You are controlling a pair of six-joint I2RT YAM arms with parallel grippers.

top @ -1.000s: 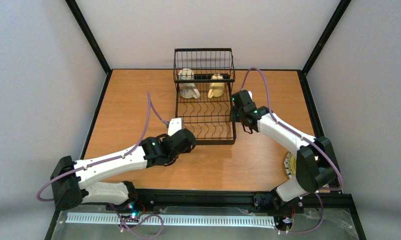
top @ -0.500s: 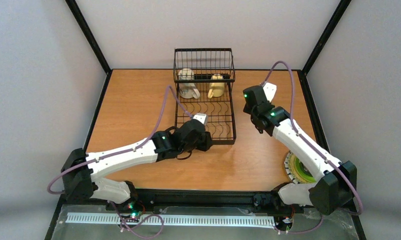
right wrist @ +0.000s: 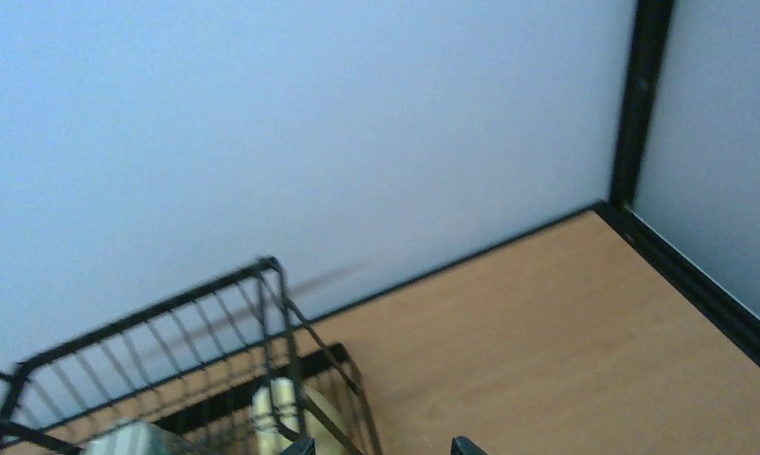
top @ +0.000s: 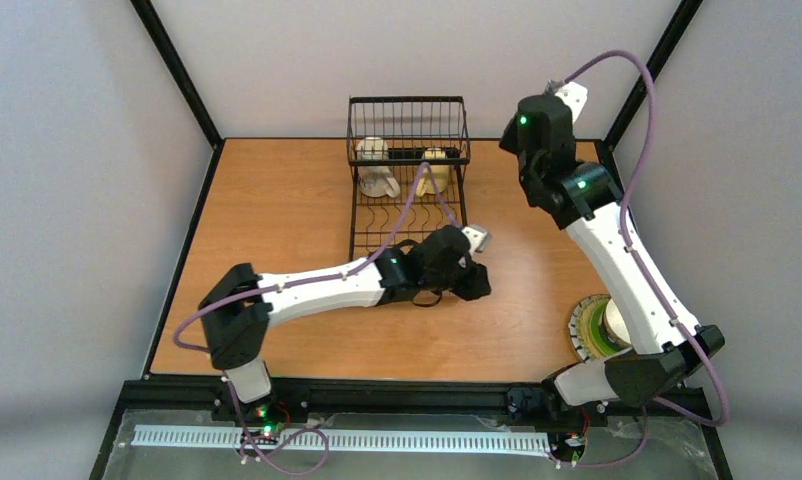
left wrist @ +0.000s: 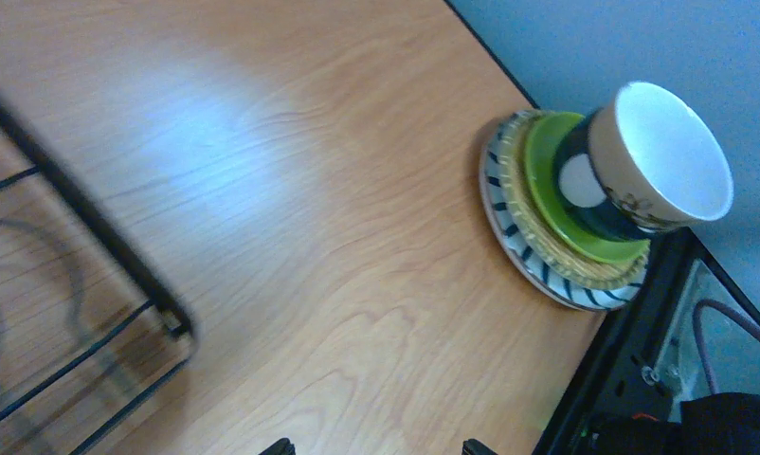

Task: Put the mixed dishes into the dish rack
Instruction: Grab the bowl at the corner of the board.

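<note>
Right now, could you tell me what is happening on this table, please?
Two mugs, the white mug and the cream-yellow mug, sit in the black wire dish rack. The left gripper, open and empty, reaches toward the stack of plates and bowls at near right. The right gripper hangs open near the far corner.

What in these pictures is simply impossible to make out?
- Dish stack, top view: the right arm covers part of it.
- Rack, left wrist view: blurred, cut off by the left edge.
- Yellow mug, right wrist view: blurred behind wires, cut off at the bottom.
- Left hand and right hand, wrist views: only fingertips show at the bottom edge.
</note>
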